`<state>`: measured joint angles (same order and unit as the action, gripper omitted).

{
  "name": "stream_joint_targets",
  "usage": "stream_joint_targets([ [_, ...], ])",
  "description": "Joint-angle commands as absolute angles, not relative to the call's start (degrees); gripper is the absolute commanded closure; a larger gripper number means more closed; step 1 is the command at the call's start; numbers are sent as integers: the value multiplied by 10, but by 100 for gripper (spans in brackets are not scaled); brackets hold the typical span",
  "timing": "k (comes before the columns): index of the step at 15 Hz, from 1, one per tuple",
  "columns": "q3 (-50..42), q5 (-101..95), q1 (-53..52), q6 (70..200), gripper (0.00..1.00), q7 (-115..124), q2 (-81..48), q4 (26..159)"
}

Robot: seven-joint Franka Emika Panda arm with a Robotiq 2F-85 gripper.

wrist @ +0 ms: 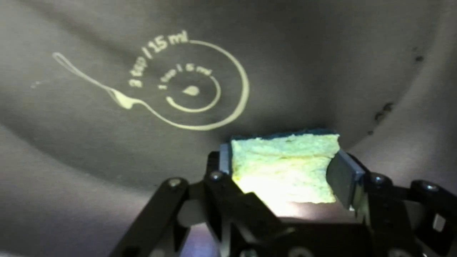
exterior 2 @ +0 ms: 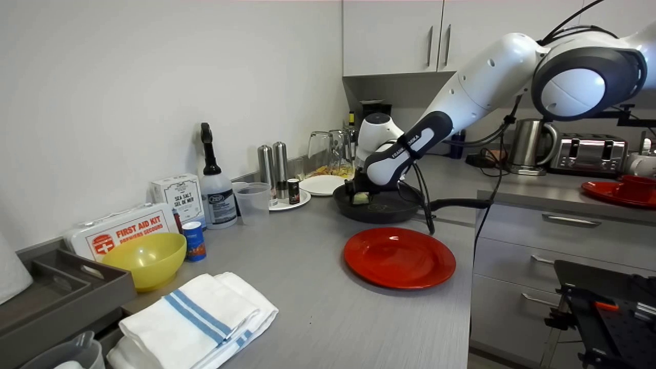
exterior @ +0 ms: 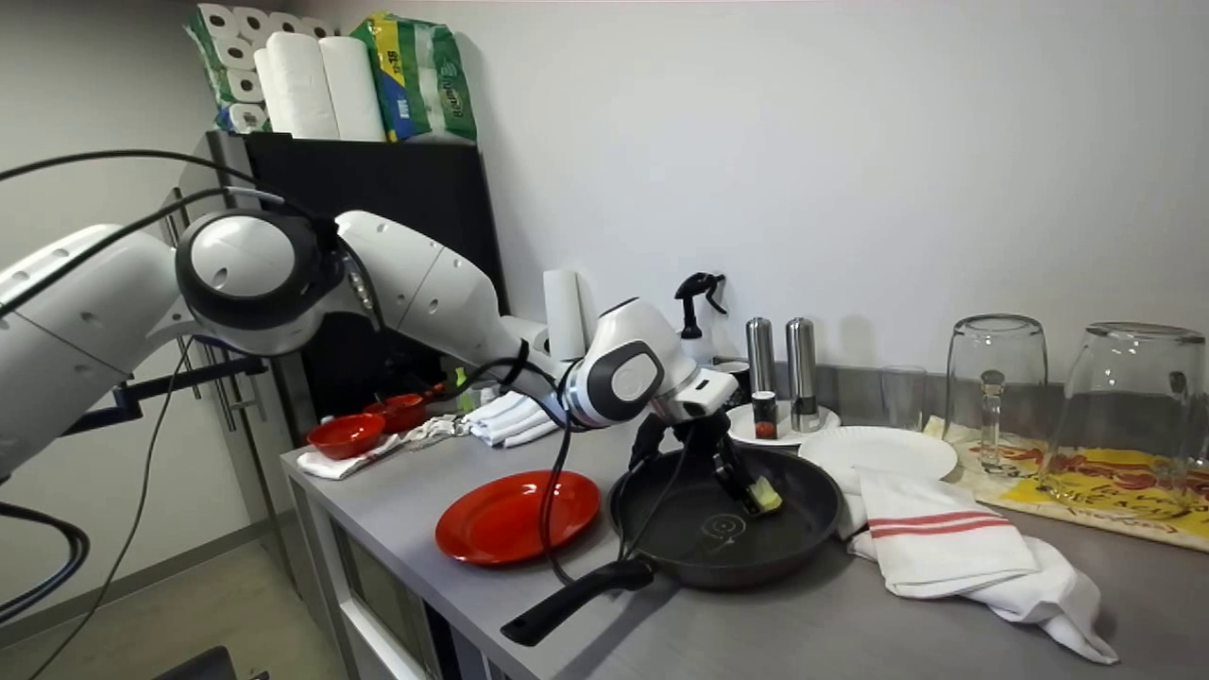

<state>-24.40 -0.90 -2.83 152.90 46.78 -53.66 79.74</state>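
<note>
A yellow sponge (wrist: 282,153) with a dark scouring layer is squeezed between the pads of my gripper (wrist: 285,166), its side bowed in at the right pad. Below it lies the dark floor of a frying pan (wrist: 142,150), printed with a spoon-shaped measuring mark. Both exterior views have the gripper reaching down inside the pan (exterior: 661,538), with the sponge (exterior: 766,494) low in it, off the centre. Whether the sponge's underside presses on the pan is hidden. A few dark specks (wrist: 388,106) show on the pan's surface in the wrist view.
Beside the pan is a red plate (exterior 2: 400,258). The pan's handle (exterior: 576,603) points toward the counter's front edge, and arm cables hang close by. A striped towel (exterior: 945,538), a white plate (exterior: 883,455), steel mills (exterior: 801,364) and glass pitchers (exterior: 1124,416) stand around.
</note>
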Motion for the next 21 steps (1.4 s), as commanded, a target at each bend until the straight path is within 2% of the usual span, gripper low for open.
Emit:
stream_joint_targets([
  [1, -231, -21, -17, 1492, 61, 434, -479, 899],
  [11, -249, -73, 3, 1436, 61, 405, -393, 1011],
  [15, -217, -56, 24, 1433, 61, 373, -373, 1027],
  [21, -127, 23, 75, 1348, 61, 263, -334, 1027],
])
